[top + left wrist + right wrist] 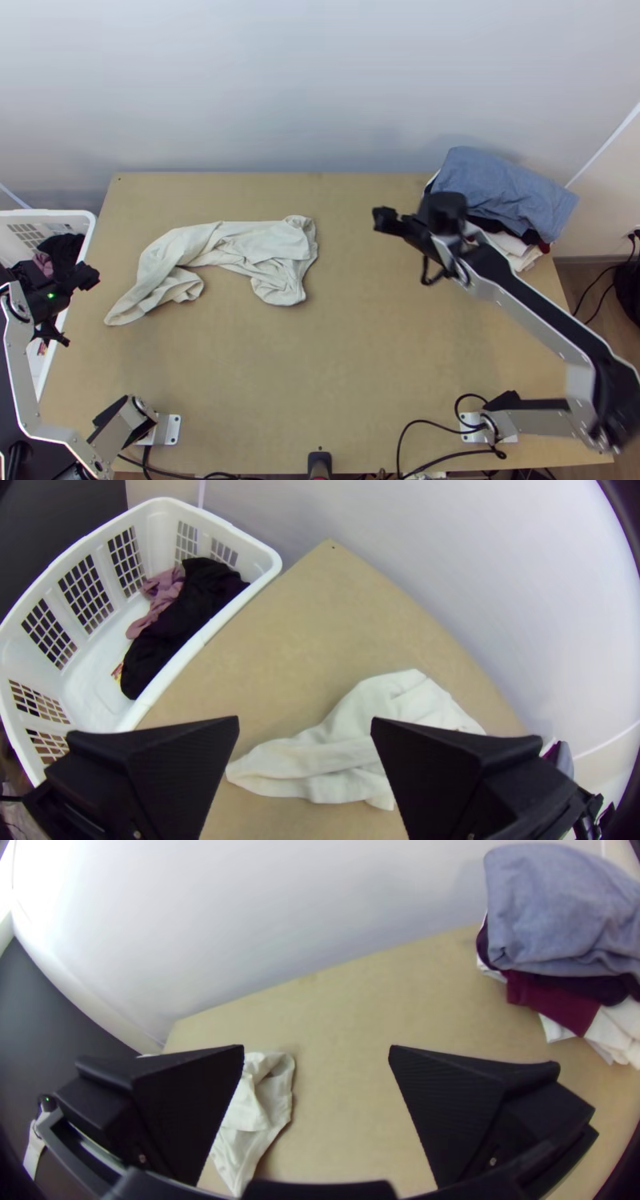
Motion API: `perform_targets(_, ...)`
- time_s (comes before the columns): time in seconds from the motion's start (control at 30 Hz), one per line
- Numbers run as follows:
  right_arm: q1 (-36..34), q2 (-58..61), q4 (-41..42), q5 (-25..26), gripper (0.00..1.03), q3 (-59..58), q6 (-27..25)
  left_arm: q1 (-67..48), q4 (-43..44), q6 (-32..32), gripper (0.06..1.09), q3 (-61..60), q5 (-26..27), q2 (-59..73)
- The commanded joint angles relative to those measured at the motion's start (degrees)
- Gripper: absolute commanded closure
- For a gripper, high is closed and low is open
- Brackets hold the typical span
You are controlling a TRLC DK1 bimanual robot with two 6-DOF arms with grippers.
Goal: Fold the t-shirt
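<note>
A cream-white t-shirt (276,252) lies bunched in a bent strip on the left half of the table, its narrower end trailing toward the near left. In the top view my left gripper (82,310) is open over the table's left edge, beside the basket and apart from the cloth. My right gripper (402,250) stands open and empty, to the right of the shirt. The left wrist view shows the shirt (313,763) beyond the spread fingers of my left gripper (305,721). In the right wrist view, one finger of my right gripper (317,1050) partly covers the shirt (267,1103).
A stack of folded clothes with a blue-grey piece (504,188) on top sits at the table's far right corner. A white basket (267,553) holding black and mauve cloth stands at the left edge. Bare tabletop (320,368) lies in front of the shirt; cables run along the near edge.
</note>
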Motion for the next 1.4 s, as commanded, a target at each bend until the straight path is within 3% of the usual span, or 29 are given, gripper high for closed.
perform_targets(0.0,1.0,6.6,-2.0,-2.5,0.05,5.8,8.6,0.4,-1.3,-1.1,0.12,1.4,0.7,-0.1)
perform_targets(0.2,0.4,19.7,-9.7,-11.7,0.05,18.0,22.5,0.7,-2.7,-1.2,0.12,1.8,0.6,-0.6)
perform_targets(0.57,0.1,35.6,-15.2,-25.3,0.09,36.9,36.6,0.6,-4.2,-1.5,0.12,4.2,0.6,-0.5)
perform_targets(0.8,0.6,42.6,-20.3,-29.7,0.1,45.3,38.6,0.3,-4.9,-3.0,0.13,5.1,0.6,-0.7)
perform_targets(0.87,0.7,44.3,-21.4,-30.8,0.16,47.2,40.2,0.3,-4.9,-3.1,0.13,5.3,0.5,-0.7)
perform_targets(1.0,1.3,47.8,-23.8,-31.8,0.18,51.4,40.7,0.3,-4.9,-3.6,0.13,5.3,0.3,-0.9)
perform_targets(1.13,1.5,51.1,-24.6,-31.9,0.36,55.2,42.2,0.3,-5.1,-3.8,0.13,5.5,0.3,-1.2)
perform_targets(1.37,3.0,56.1,-27.4,-31.8,0.36,62.4,42.3,0.4,-5.4,-3.8,0.13,5.9,0.1,-1.3)
